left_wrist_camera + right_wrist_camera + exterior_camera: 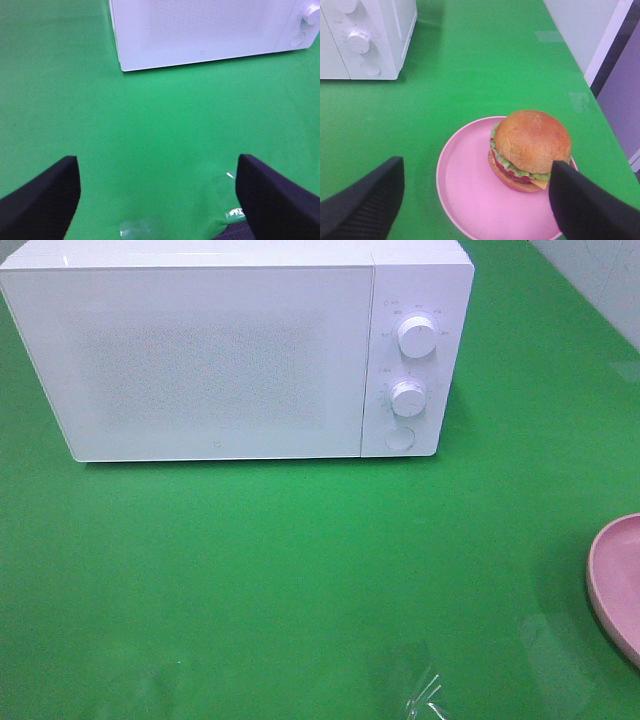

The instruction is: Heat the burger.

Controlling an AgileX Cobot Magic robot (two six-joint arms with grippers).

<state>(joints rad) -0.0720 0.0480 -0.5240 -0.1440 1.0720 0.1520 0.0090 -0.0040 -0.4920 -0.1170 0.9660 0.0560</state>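
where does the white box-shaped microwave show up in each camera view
Exterior high: the white box-shaped microwave fills the upper left and centre, door shut, knobs on its right side.
Left wrist: its lower front corner and door run along the top edge.
Right wrist: only its knob panel shows, in the upper left corner.
Shared landmark: the round white button under the two dials.

1. The burger (531, 150) has a glossy golden-brown bun on top, then green lettuce, a red tomato layer, a sliver of yellow cheese and a bottom bun.
2. It sits upright and whole.
3. It shows only in the right wrist view, at lower right of centre in the frame.
4. It rests on a pink plate (470, 195), toward the plate's right side.
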